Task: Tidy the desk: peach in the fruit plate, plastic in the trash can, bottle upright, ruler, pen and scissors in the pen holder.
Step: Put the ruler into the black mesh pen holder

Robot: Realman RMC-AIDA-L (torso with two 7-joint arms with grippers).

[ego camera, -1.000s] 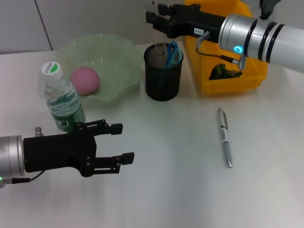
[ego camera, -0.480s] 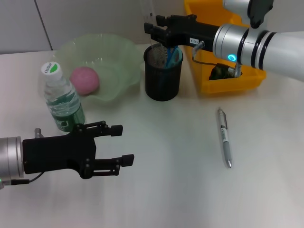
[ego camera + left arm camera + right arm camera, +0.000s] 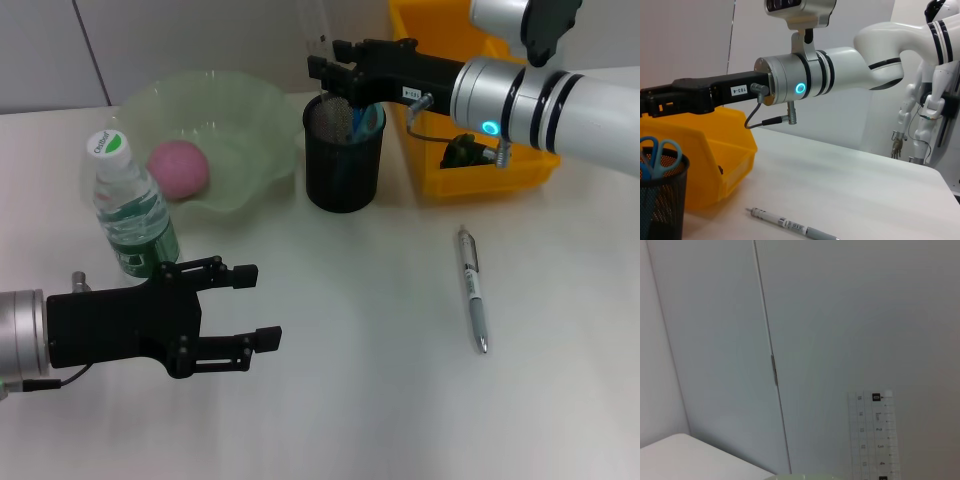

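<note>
One ruler, upright, held by the right gripper above the pen holder.
Since the earlier frame this gripper has moved over the holder's rim, fingers clamped on the clear ruler; long axis vertical, lower end toward the holder, beside the scissors inside. Pen lies on the desk, well apart. Left gripper hovers, fingers spread, near the bottle.

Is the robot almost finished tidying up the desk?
Nearly. The peach sits in the fruit plate, the bottle stands upright, the scissors are in the pen holder. The right gripper holds the clear ruler above the holder. The pen lies on the desk. The left gripper waits open.
</note>
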